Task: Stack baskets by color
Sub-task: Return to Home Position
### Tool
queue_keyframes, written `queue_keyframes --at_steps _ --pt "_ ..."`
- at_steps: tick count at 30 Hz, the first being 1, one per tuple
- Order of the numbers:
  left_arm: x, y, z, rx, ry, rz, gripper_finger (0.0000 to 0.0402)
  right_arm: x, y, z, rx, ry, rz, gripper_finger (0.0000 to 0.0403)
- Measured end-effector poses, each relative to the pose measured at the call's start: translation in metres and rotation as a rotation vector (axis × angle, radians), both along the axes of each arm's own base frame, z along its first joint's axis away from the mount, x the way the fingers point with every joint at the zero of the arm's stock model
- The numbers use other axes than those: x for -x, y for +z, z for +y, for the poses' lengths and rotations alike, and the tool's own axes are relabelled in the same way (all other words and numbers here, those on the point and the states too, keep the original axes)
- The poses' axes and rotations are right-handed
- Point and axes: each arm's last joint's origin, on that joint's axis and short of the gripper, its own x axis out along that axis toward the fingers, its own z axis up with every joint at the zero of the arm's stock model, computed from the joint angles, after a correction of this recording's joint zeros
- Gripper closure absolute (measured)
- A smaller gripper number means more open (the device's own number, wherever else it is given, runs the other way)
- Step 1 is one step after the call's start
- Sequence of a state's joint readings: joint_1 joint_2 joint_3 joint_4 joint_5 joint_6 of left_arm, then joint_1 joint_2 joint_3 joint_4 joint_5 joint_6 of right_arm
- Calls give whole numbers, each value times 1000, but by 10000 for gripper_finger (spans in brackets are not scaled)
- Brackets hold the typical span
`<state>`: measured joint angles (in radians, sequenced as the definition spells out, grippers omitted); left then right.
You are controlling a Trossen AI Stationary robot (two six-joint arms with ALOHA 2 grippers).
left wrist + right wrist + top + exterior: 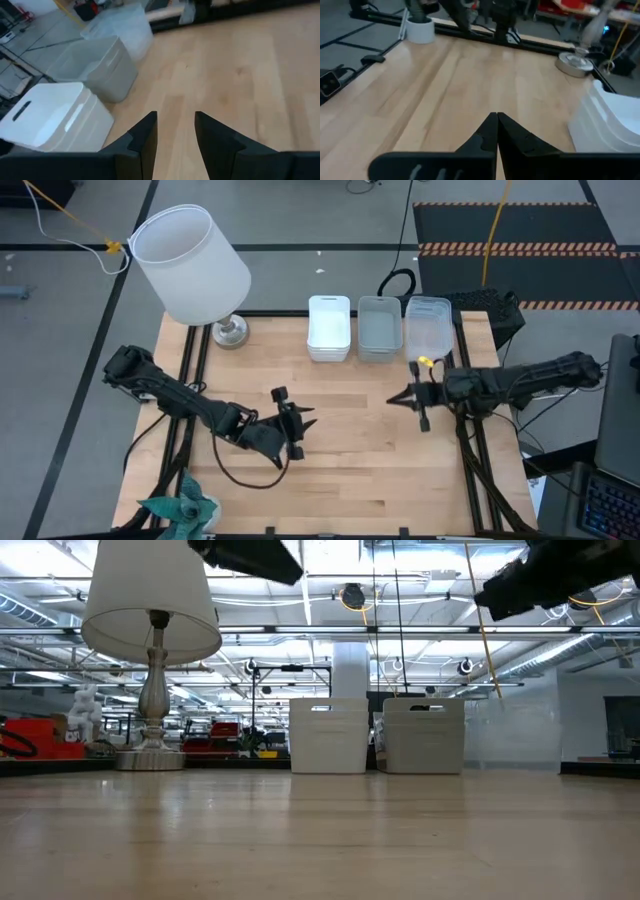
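Note:
Three stacks of baskets stand side by side along the table's far edge, resting on their bottoms: white (329, 327), grey (379, 328) and clear (429, 328). The low view shows the same row, white (328, 735), grey (423, 735) and clear (510, 730). My left gripper (306, 423) hovers over the table's middle, nearer the front, open with nothing between its fingers (175, 117). It faces right, with the baskets off to its left. My right gripper (395, 401) hangs shut (496, 116) in front of the clear stack and holds nothing.
A table lamp with a big white shade (190, 260) and a metal foot (230, 332) stands at the far left. A teal plant (185, 510) sits at the near left corner. Bare wood (350, 470) lies between the grippers and the front edge.

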<state>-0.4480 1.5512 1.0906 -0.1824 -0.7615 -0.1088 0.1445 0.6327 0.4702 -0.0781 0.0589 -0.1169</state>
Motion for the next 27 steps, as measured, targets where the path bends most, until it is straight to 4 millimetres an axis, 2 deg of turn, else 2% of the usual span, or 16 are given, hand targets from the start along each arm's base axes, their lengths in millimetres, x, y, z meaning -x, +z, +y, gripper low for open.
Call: queue_keyframes --at_steps 5,9,16,27 --pt "8 -19 3 21 -16 -44 270 4 -20 16 35 35 10 403" --pt "20 -24 10 52 -24 -114 270 7 -34 25 67 90 -33 403" --pt "49 -36 24 95 -27 -202 270 15 -58 25 78 115 -48 403" --pt "84 -59 39 128 -72 -271 271 26 -63 21 71 116 -88 403"
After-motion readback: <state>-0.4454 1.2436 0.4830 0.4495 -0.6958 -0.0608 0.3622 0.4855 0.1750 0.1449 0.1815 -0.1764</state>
